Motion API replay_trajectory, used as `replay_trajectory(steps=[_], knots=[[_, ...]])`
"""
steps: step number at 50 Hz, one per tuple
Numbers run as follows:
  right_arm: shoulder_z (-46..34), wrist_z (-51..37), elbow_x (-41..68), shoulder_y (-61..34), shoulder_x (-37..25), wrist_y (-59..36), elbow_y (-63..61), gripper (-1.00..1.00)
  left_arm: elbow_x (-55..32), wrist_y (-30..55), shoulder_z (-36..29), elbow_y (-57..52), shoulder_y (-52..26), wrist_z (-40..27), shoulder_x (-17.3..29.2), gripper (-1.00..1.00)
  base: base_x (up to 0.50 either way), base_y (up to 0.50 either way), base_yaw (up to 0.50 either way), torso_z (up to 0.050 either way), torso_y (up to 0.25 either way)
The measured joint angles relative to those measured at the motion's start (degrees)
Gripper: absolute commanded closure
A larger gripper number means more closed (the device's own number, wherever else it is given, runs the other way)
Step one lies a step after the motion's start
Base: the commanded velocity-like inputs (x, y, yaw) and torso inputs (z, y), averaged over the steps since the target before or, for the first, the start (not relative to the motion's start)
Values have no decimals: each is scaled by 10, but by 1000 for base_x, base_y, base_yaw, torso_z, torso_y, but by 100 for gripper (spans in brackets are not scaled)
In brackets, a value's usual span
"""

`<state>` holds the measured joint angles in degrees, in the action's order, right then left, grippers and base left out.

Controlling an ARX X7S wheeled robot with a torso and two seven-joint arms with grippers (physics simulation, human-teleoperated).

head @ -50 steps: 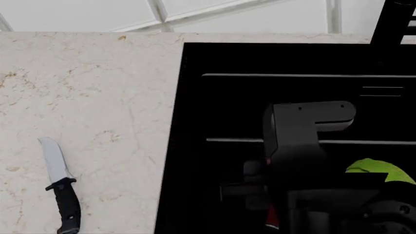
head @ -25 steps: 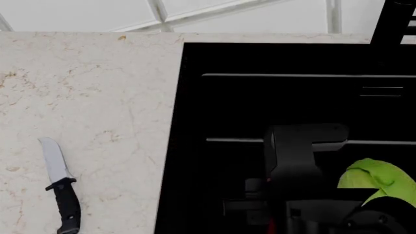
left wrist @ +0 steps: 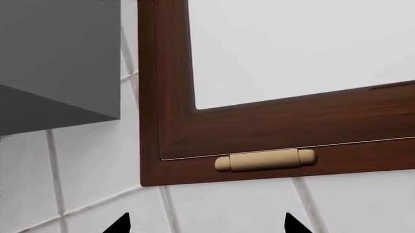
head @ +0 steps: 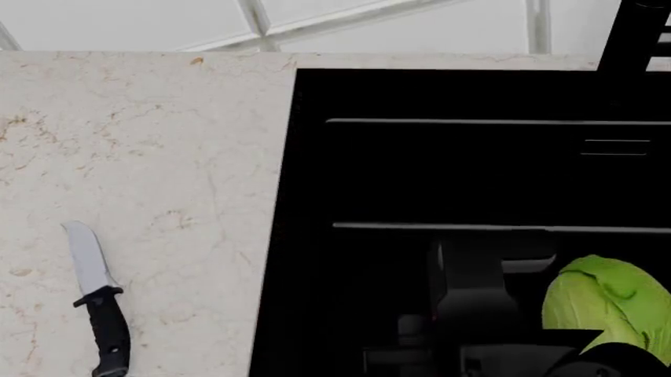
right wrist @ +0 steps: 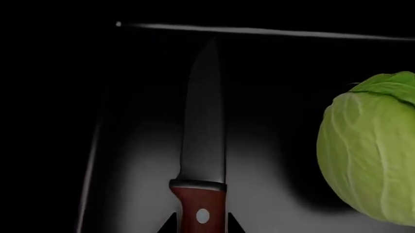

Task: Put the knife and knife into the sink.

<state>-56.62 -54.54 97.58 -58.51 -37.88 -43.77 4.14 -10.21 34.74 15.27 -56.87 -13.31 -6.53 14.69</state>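
Holding red-handled knife [right wrist: 202, 160] inside sink [head: 314, 196], right claw [right wrist: 202, 225] pinching handle, blade pointing straight away from claw, cabbage [right wrist: 372, 145] beside. Silver knife [head: 97, 310] lying on table [head: 157, 157], left of sink, nearer left arm; left claw [left wrist: 206, 224] spread, empty.

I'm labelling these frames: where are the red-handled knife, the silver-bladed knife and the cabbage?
Red-handled knife [right wrist: 203, 145]: right wrist view, mid-blade.
Silver-bladed knife [head: 87, 263]: head view, blade.
Cabbage [right wrist: 371, 150]: right wrist view, front leaf.
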Motion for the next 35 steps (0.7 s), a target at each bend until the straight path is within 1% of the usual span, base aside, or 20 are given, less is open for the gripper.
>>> replay_trajectory(steps=[35], knots=[[-6, 16, -12, 23, -1, 13, 13, 100, -14, 4, 0, -8, 4, -18, 15, -100, 0, 0, 0, 0, 1]])
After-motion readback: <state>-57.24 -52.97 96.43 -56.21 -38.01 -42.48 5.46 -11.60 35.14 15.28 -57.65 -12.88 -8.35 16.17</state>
